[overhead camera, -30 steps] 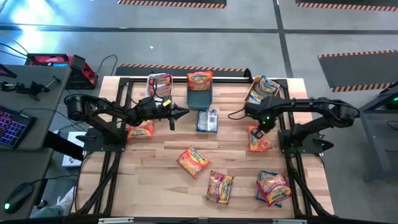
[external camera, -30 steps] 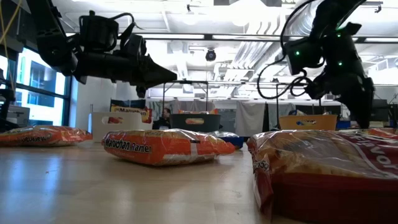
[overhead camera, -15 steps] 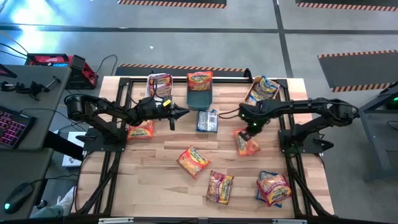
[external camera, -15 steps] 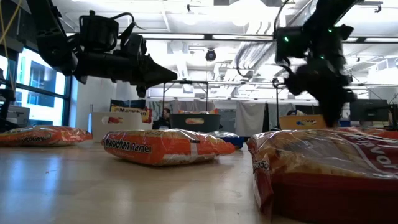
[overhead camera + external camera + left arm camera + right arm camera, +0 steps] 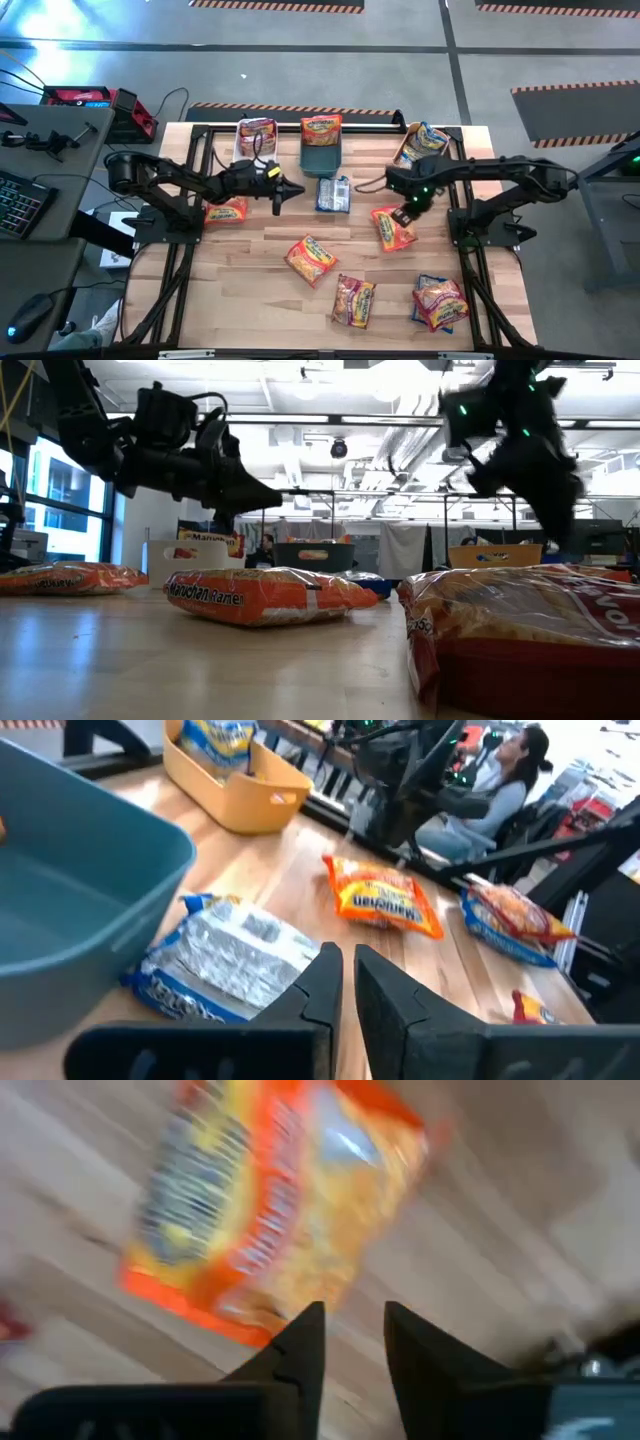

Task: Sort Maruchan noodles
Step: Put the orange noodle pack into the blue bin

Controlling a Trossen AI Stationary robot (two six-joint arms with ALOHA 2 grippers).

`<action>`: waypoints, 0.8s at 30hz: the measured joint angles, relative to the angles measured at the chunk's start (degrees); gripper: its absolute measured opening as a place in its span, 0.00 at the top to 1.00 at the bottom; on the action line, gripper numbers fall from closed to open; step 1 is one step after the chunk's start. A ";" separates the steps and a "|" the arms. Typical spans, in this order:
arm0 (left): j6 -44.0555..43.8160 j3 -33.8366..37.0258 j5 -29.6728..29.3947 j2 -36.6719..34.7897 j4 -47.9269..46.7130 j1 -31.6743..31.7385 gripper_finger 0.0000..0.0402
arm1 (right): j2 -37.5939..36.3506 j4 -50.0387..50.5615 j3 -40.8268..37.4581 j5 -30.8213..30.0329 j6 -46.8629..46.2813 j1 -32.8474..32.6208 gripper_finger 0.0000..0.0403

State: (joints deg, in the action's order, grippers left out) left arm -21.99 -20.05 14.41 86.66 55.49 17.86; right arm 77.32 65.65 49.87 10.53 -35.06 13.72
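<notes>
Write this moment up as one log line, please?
right gripper: above orange packet, fingers slightly apart | left gripper: waiting near blue packet, fingers nearly closed

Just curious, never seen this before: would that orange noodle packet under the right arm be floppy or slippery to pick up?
Probably slippery: the orange packet has glossy wrap. Likely light, fairly stiff: it lies flat. The right pincer hovers over it.

Left gripper (image 5: 347,982) fingers nearly together near a blue-and-silver packet (image 5: 225,970) beside the teal bin (image 5: 90,895). Orange packet (image 5: 385,900) farther on; orange bin (image 5: 240,790) holds a blue-and-yellow packet (image 5: 222,740).
</notes>
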 joint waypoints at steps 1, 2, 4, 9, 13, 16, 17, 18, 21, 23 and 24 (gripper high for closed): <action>-0.05 -0.02 -0.04 0.30 -0.02 -0.30 0.93 | 0.00 -0.33 -1.81 0.06 -1.37 0.00 0.75; -0.39 -0.02 -0.05 0.59 -0.03 -0.56 0.92 | 0.00 -0.75 -3.60 0.33 -2.58 -0.02 0.75; -0.55 -0.29 -0.06 1.27 -0.08 -1.05 0.90 | 0.02 -3.30 -7.16 2.06 -4.08 -0.27 0.76; -3.69 -3.38 0.24 4.62 -0.39 -2.41 0.86 | 0.04 -16.66 -11.36 6.72 -5.21 -3.25 0.86; -8.25 -10.37 3.23 10.10 -4.48 -3.37 0.82 | 0.04 -24.59 -11.28 6.16 -5.13 -5.40 0.92; -11.28 -17.01 7.40 14.73 -9.44 -3.61 0.78 | 0.04 -30.13 -11.31 4.43 -5.08 -5.97 0.96; -12.24 -19.11 7.86 16.27 -10.88 -3.77 0.76 | 0.04 -31.64 -11.31 3.26 -5.05 -6.13 0.97; -12.79 -20.81 8.11 17.50 -12.33 -3.79 0.74 | 0.04 -32.76 -11.31 2.31 -5.02 -6.30 0.97; -13.06 -26.32 10.19 21.13 -15.13 -3.78 0.68 | 0.04 -33.60 -11.32 0.25 -3.61 -6.63 0.99; -13.40 -29.99 12.22 23.47 -16.89 -3.68 0.63 | 0.04 -33.58 -11.33 -1.49 -2.16 -7.02 1.00; -13.33 -31.57 13.14 24.51 -18.04 -3.66 0.61 | 0.04 -33.62 -11.33 -1.98 -1.47 -7.15 1.00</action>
State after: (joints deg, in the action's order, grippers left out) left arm -35.31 -51.62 27.55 111.17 37.46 14.20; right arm 77.36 32.03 38.54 8.55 -36.53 6.56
